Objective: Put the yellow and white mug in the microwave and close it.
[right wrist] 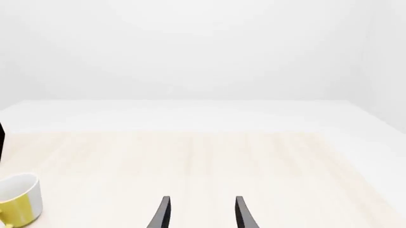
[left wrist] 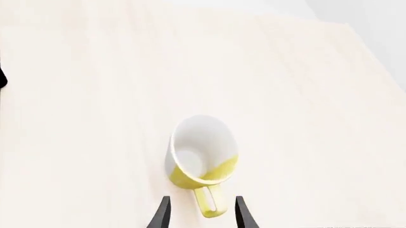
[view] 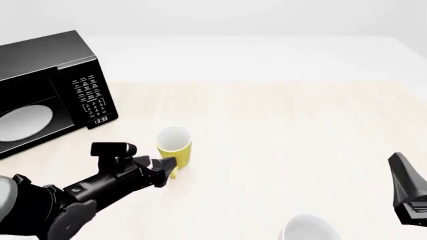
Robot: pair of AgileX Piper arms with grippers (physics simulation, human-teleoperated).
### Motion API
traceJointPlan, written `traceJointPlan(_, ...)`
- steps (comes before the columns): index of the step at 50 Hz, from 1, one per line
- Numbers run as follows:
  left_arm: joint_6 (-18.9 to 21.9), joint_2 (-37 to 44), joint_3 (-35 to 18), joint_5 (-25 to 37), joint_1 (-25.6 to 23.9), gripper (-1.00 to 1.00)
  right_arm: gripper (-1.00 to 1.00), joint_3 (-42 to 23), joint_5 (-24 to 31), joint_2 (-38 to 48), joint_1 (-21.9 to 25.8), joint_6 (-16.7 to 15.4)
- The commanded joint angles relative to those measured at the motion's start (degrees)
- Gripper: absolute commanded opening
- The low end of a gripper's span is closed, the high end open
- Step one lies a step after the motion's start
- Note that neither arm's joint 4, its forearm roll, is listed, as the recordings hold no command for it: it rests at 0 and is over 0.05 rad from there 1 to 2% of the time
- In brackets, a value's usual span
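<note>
The yellow and white mug (view: 175, 149) stands upright on the light wooden table, in front of and to the right of the black microwave (view: 60, 65). The microwave's cavity shows open, with the white plate (view: 27, 122) inside. My left gripper (view: 165, 167) is open at the mug's near side. In the left wrist view, its fingers (left wrist: 161, 213) stand on either side of the mug's yellow handle (left wrist: 209, 202) without closing on it. My right gripper (view: 400, 165) is open and empty at the far right. The mug also shows in the right wrist view (right wrist: 19, 199).
A plain white-grey mug (view: 308, 229) stands at the front edge of the table, between the arms. The microwave's button panel and clock (view: 93, 97) face forward. The table (view: 280, 125) runs back to a pale wall.
</note>
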State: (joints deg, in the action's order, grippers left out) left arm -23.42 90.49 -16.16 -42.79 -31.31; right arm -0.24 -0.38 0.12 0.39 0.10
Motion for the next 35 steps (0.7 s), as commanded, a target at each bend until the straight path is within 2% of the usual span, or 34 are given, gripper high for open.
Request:
traceJointPlan(1,-0.1,4.3,-1.5,-1.2,-1.2,1.00,1.00,0.0,0.0,0.0,0.0,0.0)
traceJointPlan(16,0.7,9.7,-2.8,-2.2,-1.3,1.00,1.00,0.0,0.0,0.0,0.0,0.0)
traceJointPlan(27,0.1,10.5,-2.9,-2.3,-1.8,1.00,1.00,0.0,0.0,0.0,0.0,0.0)
traceJointPlan(28,0.0,10.0,-2.6,-2.5,-1.5,-1.00,1.00,0.0,0.0,0.0,0.0,0.0)
traceJointPlan(35,0.5,7.0,-1.3,-2.3,-1.3,-1.00,1.00,0.0,0.0,0.0,0.0,0.0)
